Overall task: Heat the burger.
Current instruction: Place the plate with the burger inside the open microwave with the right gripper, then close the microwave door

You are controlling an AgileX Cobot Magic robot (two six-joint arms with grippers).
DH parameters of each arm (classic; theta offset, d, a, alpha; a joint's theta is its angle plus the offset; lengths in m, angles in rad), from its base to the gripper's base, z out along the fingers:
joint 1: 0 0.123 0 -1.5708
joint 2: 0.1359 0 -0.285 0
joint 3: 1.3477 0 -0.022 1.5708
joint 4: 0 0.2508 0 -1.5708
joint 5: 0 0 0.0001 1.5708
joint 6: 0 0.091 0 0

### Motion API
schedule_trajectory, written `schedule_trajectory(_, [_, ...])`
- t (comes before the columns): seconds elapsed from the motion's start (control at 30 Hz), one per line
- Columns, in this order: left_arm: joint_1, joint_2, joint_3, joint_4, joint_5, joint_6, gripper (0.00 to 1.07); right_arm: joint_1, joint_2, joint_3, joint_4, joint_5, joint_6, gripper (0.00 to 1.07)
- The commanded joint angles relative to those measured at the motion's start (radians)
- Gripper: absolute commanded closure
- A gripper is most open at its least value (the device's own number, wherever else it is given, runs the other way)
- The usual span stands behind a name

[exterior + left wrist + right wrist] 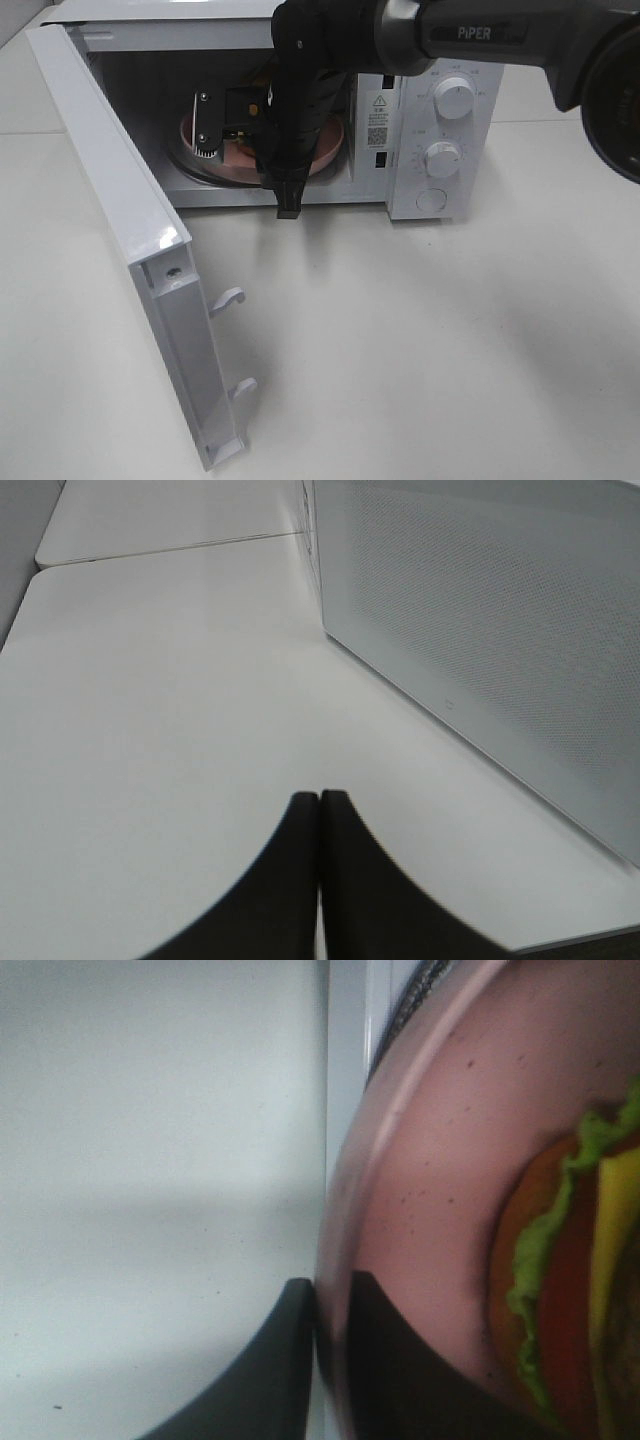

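The small burger (585,1290) with green lettuce and yellow cheese is seen on the round pink plate (430,1160) inside the white microwave oven (440,100), the plate's rim being pinched by the right gripper (332,1286), while the 2 fingers (285,880) of the left gripper (320,798) are pressed together, empty.

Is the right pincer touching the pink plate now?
Touching. The right wrist view shows the right pincer astride the plate rim, both fingers against it, no gap.

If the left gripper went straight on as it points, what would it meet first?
Probably only the flat white tabletop, if the left gripper tilts down; else the way looks free. The white perforated microwave side sits aside.
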Motion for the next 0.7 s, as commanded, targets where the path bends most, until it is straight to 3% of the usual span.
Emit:
schedule_trajectory(0.03, [-0.005,-0.019,0.001,-0.008,-0.01,-0.002,1.06,-0.005,-0.003,-0.007,0.001,-0.004,0.069,0.79])
schedule_trajectory(0.07, [-0.005,-0.019,0.001,-0.008,-0.01,-0.002,1.06,-0.005,-0.003,-0.007,0.001,-0.004,0.069,0.79])
schedule_trajectory(0.13, [-0.005,-0.019,0.001,-0.008,-0.01,-0.002,1.06,-0.005,-0.007,-0.007,-0.001,-0.004,0.142,0.64])
schedule_trajectory(0.3, [-0.005,-0.019,0.001,-0.008,-0.01,-0.002,1.06,-0.005,-0.023,-0.007,-0.001,0.0,0.29,0.49])
schedule_trajectory(0.7, [-0.005,-0.019,0.001,-0.008,-0.01,-0.002,1.06,-0.005,-0.038,-0.007,-0.001,0.042,0.599,0.33])
